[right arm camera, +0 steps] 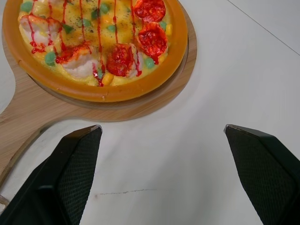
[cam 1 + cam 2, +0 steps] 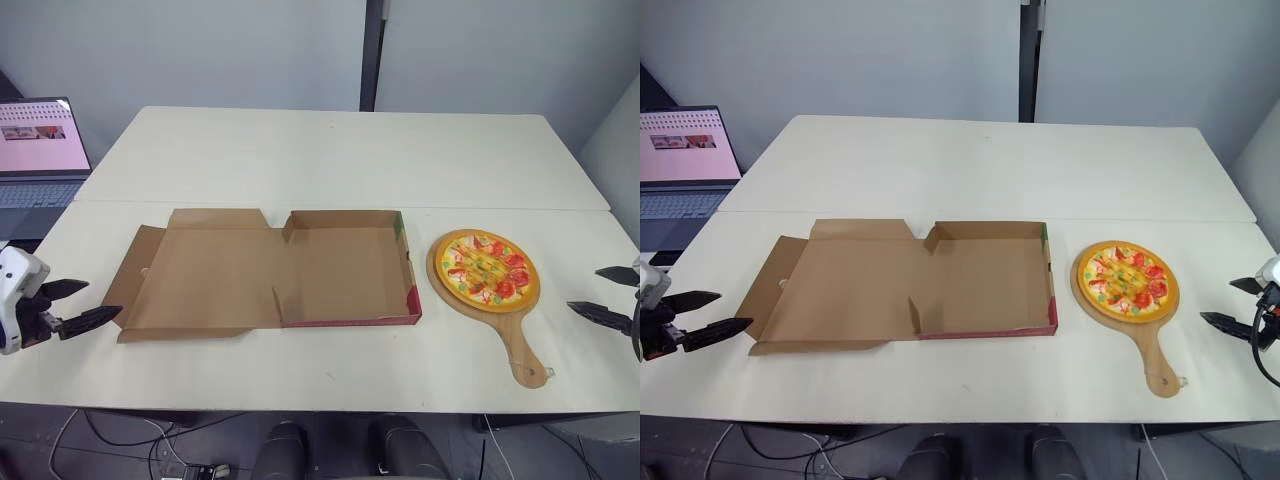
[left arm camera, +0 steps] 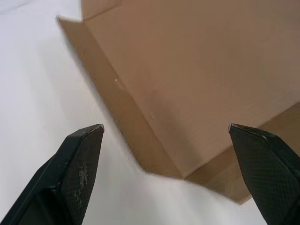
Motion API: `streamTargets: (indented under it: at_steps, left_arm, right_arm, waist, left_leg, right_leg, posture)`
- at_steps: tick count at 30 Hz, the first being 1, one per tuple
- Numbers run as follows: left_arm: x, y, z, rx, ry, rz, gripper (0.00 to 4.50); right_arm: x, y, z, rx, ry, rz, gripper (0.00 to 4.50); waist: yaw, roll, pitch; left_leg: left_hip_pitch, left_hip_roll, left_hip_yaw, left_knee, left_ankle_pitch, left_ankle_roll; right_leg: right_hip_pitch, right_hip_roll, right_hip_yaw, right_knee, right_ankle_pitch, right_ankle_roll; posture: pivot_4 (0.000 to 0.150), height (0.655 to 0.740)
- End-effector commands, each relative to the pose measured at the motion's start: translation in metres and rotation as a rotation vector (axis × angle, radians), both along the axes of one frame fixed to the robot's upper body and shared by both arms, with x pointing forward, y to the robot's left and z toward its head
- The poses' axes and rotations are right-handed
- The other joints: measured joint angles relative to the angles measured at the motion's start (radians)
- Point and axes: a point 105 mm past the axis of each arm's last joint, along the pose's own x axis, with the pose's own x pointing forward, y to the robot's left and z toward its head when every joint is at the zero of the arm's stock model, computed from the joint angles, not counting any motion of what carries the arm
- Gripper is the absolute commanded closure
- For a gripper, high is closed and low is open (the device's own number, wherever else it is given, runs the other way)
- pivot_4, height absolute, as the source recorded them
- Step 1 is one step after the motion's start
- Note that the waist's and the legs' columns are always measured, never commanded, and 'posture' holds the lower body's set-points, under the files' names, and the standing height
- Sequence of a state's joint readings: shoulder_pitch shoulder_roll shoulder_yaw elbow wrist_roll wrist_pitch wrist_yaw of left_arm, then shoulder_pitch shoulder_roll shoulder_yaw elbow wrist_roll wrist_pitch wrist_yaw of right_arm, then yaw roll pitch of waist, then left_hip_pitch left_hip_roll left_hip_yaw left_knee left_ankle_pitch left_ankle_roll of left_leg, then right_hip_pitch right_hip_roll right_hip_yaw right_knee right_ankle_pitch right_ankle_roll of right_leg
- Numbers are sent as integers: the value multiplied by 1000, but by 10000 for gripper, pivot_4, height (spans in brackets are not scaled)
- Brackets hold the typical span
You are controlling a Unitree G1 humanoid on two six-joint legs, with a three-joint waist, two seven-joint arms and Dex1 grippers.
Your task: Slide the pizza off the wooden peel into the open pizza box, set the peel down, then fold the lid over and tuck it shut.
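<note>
both jaws released and empty; peel (image 2: 520,345) lay handle toward the robot, just inboard of right gripper (image 2: 584,290), well apart from left gripper (image 2: 104,298).

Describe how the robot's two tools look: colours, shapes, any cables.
The left tool has two black fingers that taper to angular points, with a fine woven texture, mounted on a white housing. The right tool is of the same build, with a thin black cable looping behind it. No markings are visible.
</note>
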State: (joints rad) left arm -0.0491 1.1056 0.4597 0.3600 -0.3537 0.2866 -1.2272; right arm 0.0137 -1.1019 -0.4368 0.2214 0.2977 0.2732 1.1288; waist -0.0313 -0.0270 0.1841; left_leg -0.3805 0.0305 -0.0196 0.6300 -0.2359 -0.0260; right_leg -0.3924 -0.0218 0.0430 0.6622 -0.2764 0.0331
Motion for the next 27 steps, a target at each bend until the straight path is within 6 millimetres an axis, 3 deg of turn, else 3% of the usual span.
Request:
streamTargets:
  at_steps: [1,5,9,15,20,27]
  left_arm:
    - [13,-47,23,1,-75,-184,515]
    - [22,-110,38,-44,-121,-398,515]
    - [20,-169,47,-79,-133,-636,515]
    - [6,-234,54,-104,-153,-927,515]
    - [-15,-270,63,-189,-153,-1109,515]
    - [-28,-277,61,-210,-145,-1145,515]
  right_arm:
    - [0,-3,22,24,-89,-23,0]
    - [-11,4,26,78,-95,-26,0]
    - [-27,33,27,155,-91,-6,0]
    - [-44,72,5,174,-37,-64,0]
    - [-42,86,-28,120,43,-173,0]
    - [-37,101,-61,131,133,-252,0]
  waist:
    - [3,0,0]
    - [8,0,0]
    - [5,0,0]
    - [-3,0,0]
    - [-2,0,0]
    - [-2,0,0]
  left_leg:
    - [0,0,0,0,0,0]
    - [-1,-2,-2,0,0,0]
    - [-1,-2,-4,0,0,0]
    - [-1,-3,-3,0,0,0]
    - [0,-4,-3,3,0,0]
    - [0,-4,-4,3,0,0]
  right_leg:
    - [0,0,0,0,0,0]
    - [2,0,0,0,-1,2]
    - [2,2,0,0,-1,2]
    - [3,4,1,1,-1,3]
    - [3,5,1,0,-1,3]
    - [3,5,1,0,-1,3]
  posture:
    - [1500,7316]
    - [1500,7316]
    - [1500,7316]
    - [1500,7316]
    - [1500,7316]
    - [1500,7316]
